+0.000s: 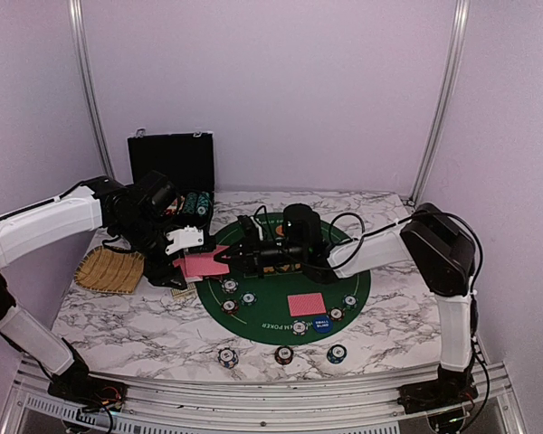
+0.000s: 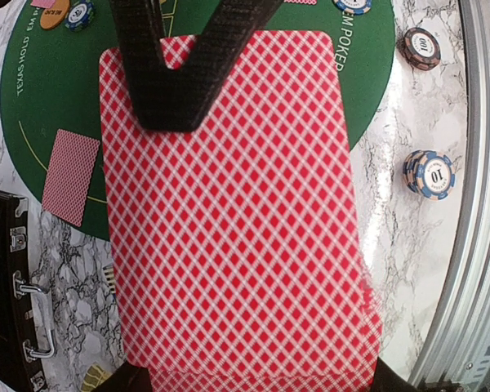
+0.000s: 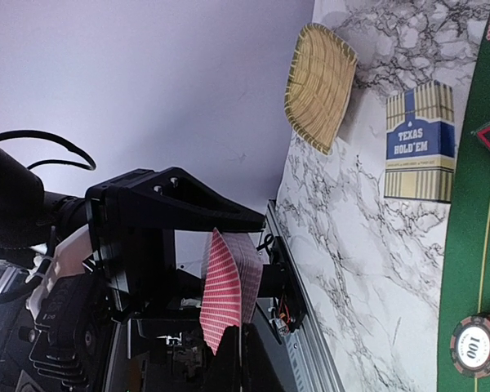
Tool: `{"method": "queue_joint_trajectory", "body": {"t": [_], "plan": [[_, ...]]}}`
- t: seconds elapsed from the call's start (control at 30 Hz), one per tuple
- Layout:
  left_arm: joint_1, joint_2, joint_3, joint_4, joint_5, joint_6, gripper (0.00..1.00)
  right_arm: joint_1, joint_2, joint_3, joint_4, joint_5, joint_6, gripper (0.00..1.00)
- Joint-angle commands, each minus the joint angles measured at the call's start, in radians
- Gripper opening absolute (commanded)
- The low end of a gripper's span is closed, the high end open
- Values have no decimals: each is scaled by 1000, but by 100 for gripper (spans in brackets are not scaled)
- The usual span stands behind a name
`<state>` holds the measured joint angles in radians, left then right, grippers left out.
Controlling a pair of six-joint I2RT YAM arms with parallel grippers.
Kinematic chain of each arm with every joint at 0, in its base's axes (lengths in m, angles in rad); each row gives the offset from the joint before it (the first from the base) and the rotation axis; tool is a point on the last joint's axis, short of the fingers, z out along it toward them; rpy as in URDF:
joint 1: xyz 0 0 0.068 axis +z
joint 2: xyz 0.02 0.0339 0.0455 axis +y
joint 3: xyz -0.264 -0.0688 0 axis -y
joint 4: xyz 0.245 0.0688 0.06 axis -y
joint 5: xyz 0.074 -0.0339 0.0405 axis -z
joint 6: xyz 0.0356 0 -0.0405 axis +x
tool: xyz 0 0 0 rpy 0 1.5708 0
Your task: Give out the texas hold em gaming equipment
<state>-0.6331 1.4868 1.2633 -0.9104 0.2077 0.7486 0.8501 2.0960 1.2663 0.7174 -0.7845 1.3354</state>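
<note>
The red-backed playing cards (image 1: 204,264) are clamped as a deck in the left jaws so the top card (image 2: 229,229), pinched in the closed right jaws, can be dealt.

red-backed playing cards (image 2: 237,245) over green mat (image 2: 369,65)

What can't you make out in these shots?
- Card faces: the red deck shows only backs, all views.
- Contents of the black case: top view, left arm blocks them.
- Values on the chips: top view, too small.
</note>
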Motion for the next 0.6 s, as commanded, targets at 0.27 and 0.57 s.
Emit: {"method": "queue_joint_trajectory", "body": {"t": [0.27, 0.57], "plan": [[1, -25, 1, -7, -8, 14, 17, -85, -21, -24, 54, -45, 14, 0], [1, -35, -4, -13, -10, 14, 16, -167, 52, 43, 14, -69, -12, 0]]}}
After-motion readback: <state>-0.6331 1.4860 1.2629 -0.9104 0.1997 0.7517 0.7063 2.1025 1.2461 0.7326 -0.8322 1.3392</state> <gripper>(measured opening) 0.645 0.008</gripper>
